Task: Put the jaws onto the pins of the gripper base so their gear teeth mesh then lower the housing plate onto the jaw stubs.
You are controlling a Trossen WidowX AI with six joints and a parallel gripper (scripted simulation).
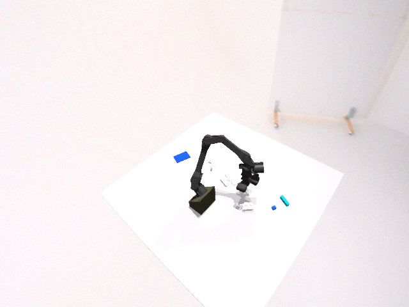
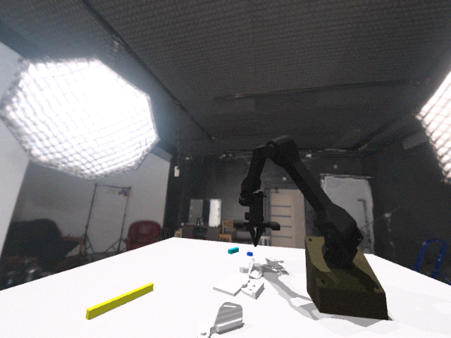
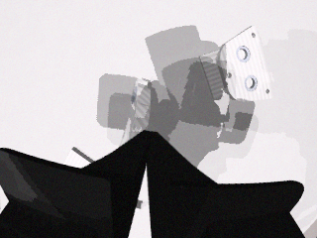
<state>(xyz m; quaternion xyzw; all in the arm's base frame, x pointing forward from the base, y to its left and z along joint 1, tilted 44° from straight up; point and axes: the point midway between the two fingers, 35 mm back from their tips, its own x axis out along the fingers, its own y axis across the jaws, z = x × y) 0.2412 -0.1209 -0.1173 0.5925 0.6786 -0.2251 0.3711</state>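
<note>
The fingers (image 1: pixel 246 181) (image 2: pixel 256 245) are clenched with nothing between them, their tips pointing down above the white desk (image 1: pixel 211 254) (image 2: pixel 163 265). The black arm (image 1: pixel 231 145) (image 2: pixel 305 182) bends over from a dark olive block (image 1: pixel 208 204) (image 2: pixel 351 304).

The task's parts lie apart on the desk, all in pale grey or white. In the exterior view, a flat slab (image 2: pixel 228 285) sits just beside a small block with raised pegs (image 2: pixel 253 289); nearer the camera is a broad, grooved piece (image 2: pixel 230 317). Which of these are the jaws, the base and the housing plate I can't firmly say, as the pale shapes wash into the desk. More pale pieces are clustered farther back. From the wrist, a plate with two large round holes (image 3: pixel 254 67) shows at upper right, smaller holes near its edges, and a ribbed piece (image 3: pixel 143 104) appears just beyond the fingertips, partly in shadow.

A teal bar (image 1: pixel 284 200) (image 2: pixel 233 250) lies near a small blue block (image 1: pixel 273 207) (image 2: pixel 249 253). The top view has a flat blue rectangle (image 1: pixel 181 157) well apart from them, and the exterior view shows a long yellow bar (image 2: pixel 120 301) lying on the desk.
</note>
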